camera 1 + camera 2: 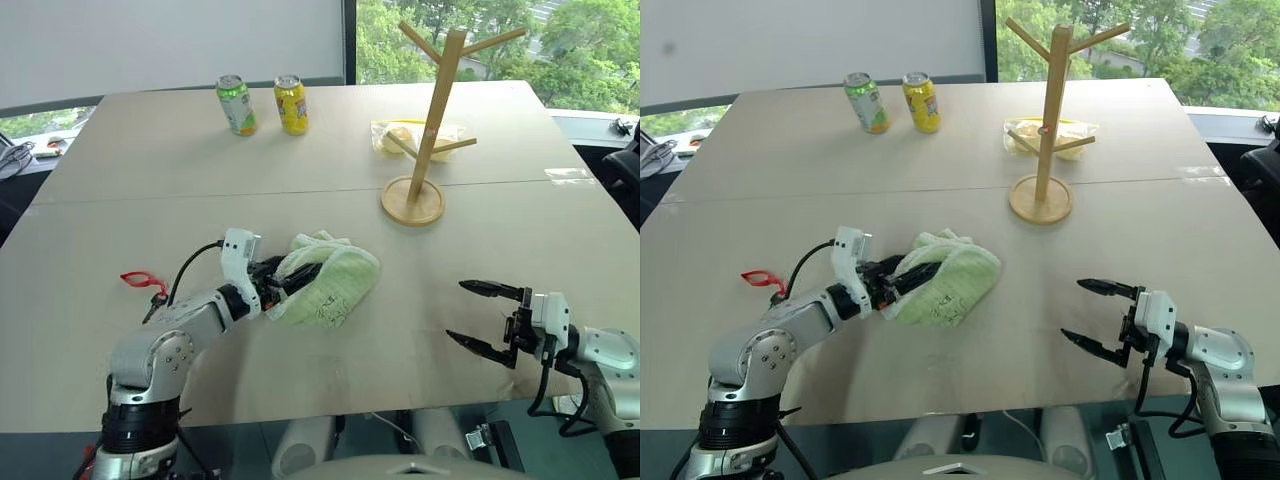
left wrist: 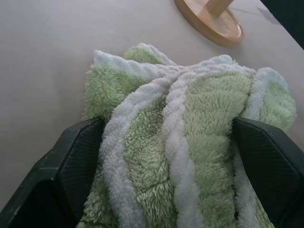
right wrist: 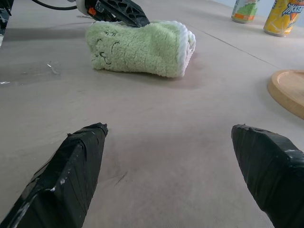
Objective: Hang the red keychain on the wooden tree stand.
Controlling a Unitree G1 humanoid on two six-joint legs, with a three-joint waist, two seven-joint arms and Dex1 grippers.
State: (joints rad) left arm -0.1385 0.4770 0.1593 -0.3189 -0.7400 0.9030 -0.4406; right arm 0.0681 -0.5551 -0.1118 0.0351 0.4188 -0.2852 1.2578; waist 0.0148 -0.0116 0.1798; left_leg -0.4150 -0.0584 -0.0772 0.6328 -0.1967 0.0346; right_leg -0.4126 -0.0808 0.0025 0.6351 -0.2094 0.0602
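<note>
Beside the fluffy green-and-white towel, left of it behind the left arm: small red keychain flat on bench, untouched. Left tool spread wide, straddling towel, seemingly to clear it. Right tool wide, empty. Light-wood tree stand well beyond towel, pegs bare.

No readable word, brand or number anywhere. Printed graphics on the green drink can and the yellow drink can at the far edge of the table, too small to make out. In the right wrist view, large blurred lettering on the yellow can, undecipherable.
</note>
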